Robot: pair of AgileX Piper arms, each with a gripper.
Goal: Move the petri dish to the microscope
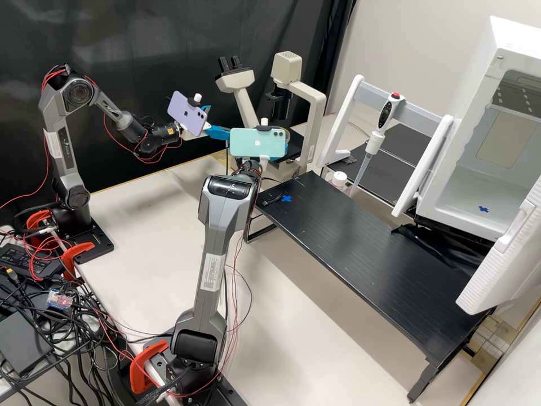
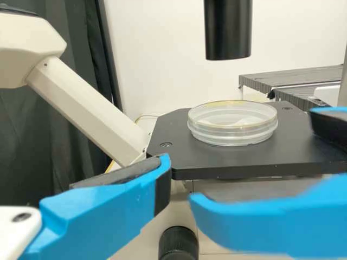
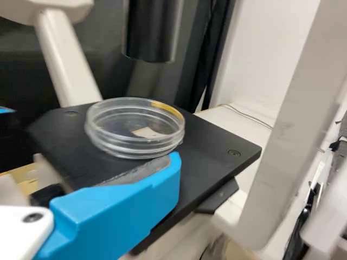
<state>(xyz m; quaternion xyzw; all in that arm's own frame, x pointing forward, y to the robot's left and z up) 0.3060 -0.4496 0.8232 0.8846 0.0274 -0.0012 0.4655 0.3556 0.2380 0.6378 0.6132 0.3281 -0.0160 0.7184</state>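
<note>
- Left gripper (image 1: 221, 128): at the microscope, high view. Fingers apart, on the near side of the stage in its wrist view.
- Right gripper (image 1: 264, 160): beside the left one, partly behind a mint-green phone (image 1: 257, 142). Fingers spread. In its wrist view, one blue finger (image 3: 124, 208) lies across the view of the stage's edge, tip at the near side of the dish; touching or just short, cannot tell.
- Petri dish (image 2: 233, 132): clear, round, lying flat on the black stage (image 2: 176, 143), clamped by neither gripper. Yellowish patch along the rim, small pale square seen through the wall.
- Black tube (image 2: 228, 30): upright above the stage, a gap between it and the dish.
- Microscope (image 1: 315, 113): cream body, eyepieces (image 1: 230, 64) on a slanting neck, dark round knob (image 2: 179, 244) under the stage.
- Lilac phone (image 1: 187, 113): mounted on the left arm, near its gripper.
- Black platform (image 1: 360, 248): raised on legs, running from near the microscope toward the front right. Blue tape cross (image 1: 286, 198) at one end.
- Beyond it: pipette (image 1: 377, 132) upright on a grey-and-white stand (image 1: 414, 104), small white bottle (image 1: 338, 180) nearby.
- Far right: white cabinet (image 1: 431, 194), door (image 1: 501, 265) open, another blue cross (image 1: 483, 209) inside.
- Near left: tangled cables (image 1: 79, 332), orange-red clamps (image 1: 147, 366) at the arm bases.
</note>
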